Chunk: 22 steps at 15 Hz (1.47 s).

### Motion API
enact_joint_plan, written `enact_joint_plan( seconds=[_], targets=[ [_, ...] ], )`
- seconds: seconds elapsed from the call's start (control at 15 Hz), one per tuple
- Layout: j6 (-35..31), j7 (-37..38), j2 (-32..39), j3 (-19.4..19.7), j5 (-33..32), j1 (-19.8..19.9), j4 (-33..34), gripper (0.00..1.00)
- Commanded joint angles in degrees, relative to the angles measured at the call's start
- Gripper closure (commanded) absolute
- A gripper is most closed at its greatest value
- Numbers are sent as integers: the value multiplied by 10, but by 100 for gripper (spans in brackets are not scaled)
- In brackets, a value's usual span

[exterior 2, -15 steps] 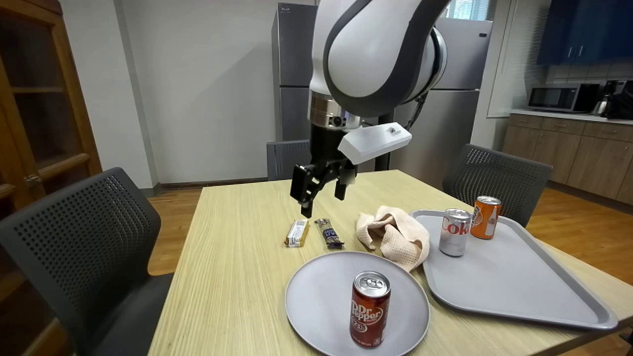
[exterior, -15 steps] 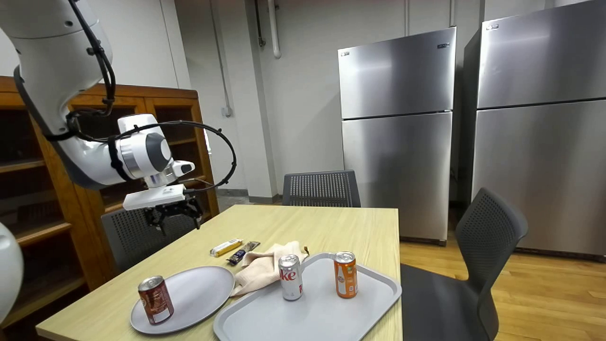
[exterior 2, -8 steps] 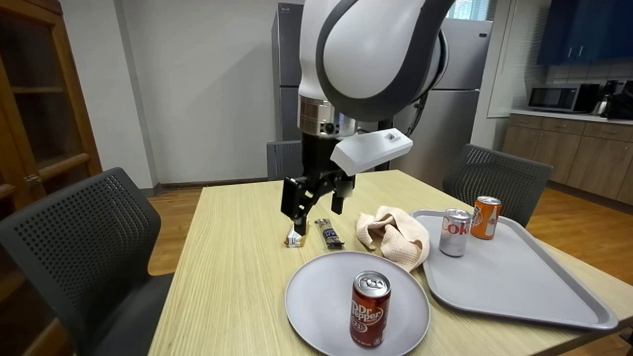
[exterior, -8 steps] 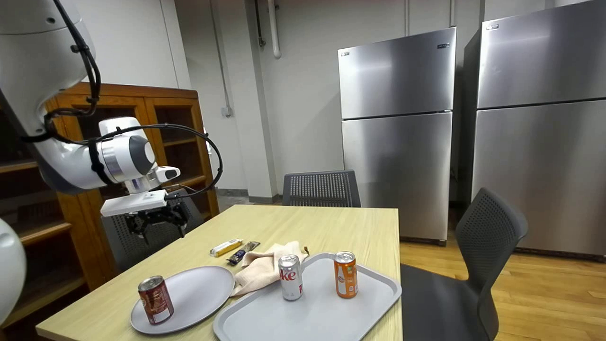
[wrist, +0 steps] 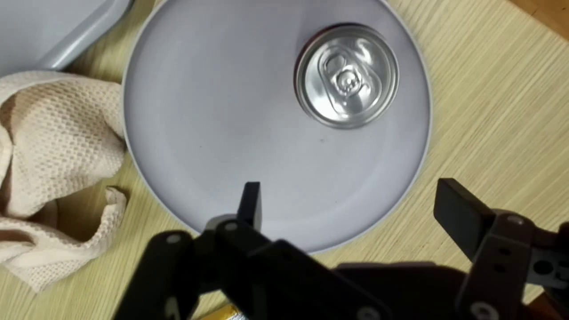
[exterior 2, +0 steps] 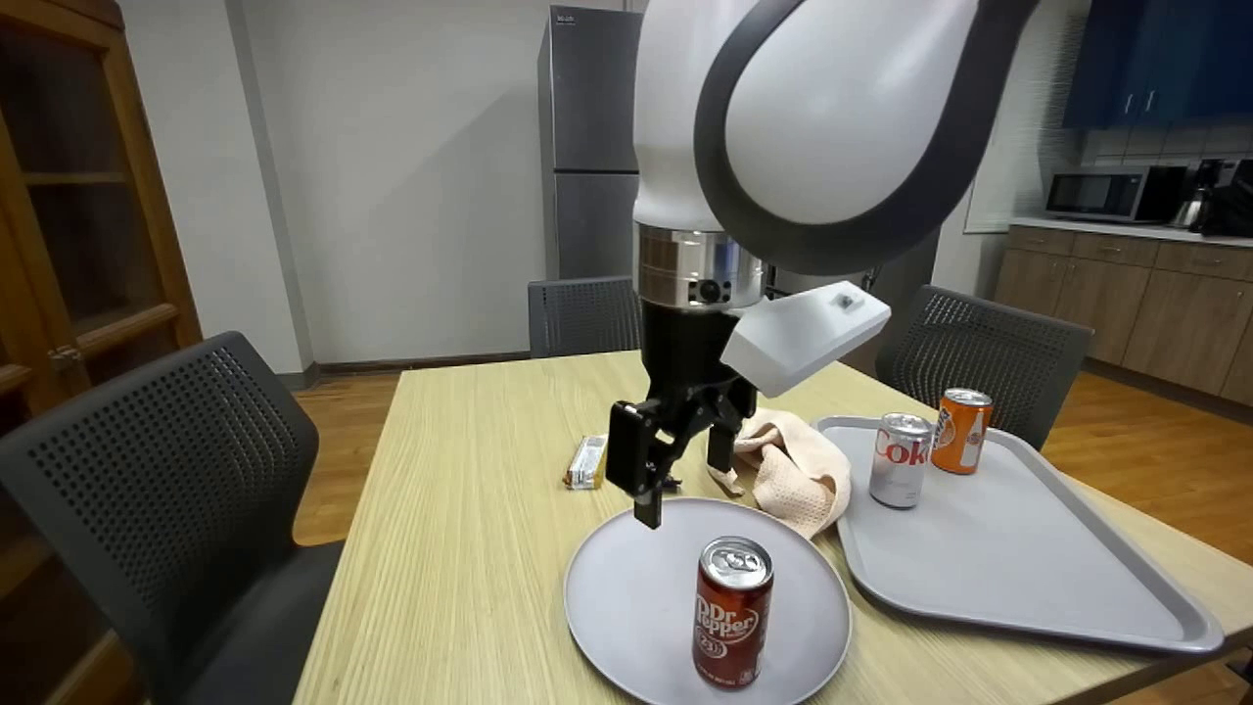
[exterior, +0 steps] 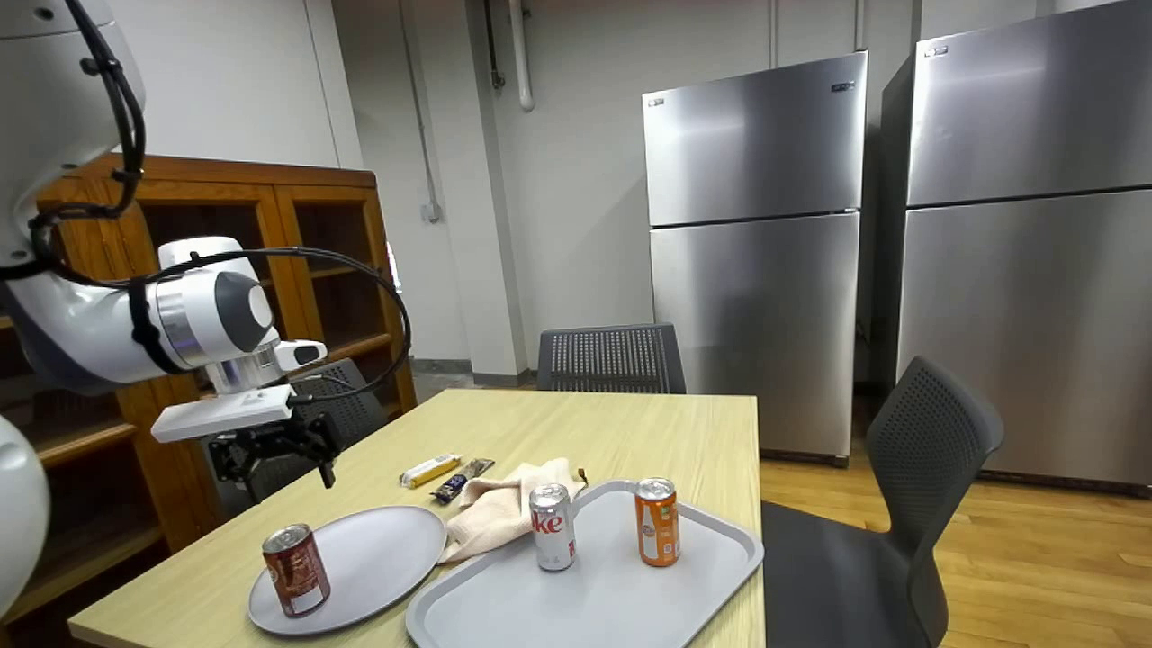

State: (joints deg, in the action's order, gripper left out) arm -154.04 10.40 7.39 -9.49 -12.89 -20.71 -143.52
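One can (wrist: 346,76), wrist view hiding label (exterior 2: 726,619)

Red Dr Pepper can (exterior 2: 731,615), upright and off-center on a gray plate (exterior 2: 631,597).

The white arm (exterior 2: 832,127) has grey trim (exterior 2: 822,250), a silver collar (exterior 2: 675,266), black cables (exterior: 102,65) and a black 2-fingered end effector (exterior 2: 683,480).

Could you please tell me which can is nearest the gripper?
The red Dr Pepper can, on the round plate; the silver Coke can and the orange can stand farther from the open gripper, on the tray.
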Motion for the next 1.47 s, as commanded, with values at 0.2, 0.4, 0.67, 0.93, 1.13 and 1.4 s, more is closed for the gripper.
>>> enact_joint_plan(
  seconds=[0.2,0.4,0.67,0.93,1.13,1.4],
  targets=[
    [13,18,-42,-22,17,12,-62,0],
    [12,26,-39,-20,15,14,-69,0],
    [13,26,-29,-21,14,15,-65,0],
    [14,21,-17,-21,16,15,-60,0],
    [14,22,-9,-19,13,16,-57,0],
    [14,22,9,-16,10,15,-50,0]
  ],
)
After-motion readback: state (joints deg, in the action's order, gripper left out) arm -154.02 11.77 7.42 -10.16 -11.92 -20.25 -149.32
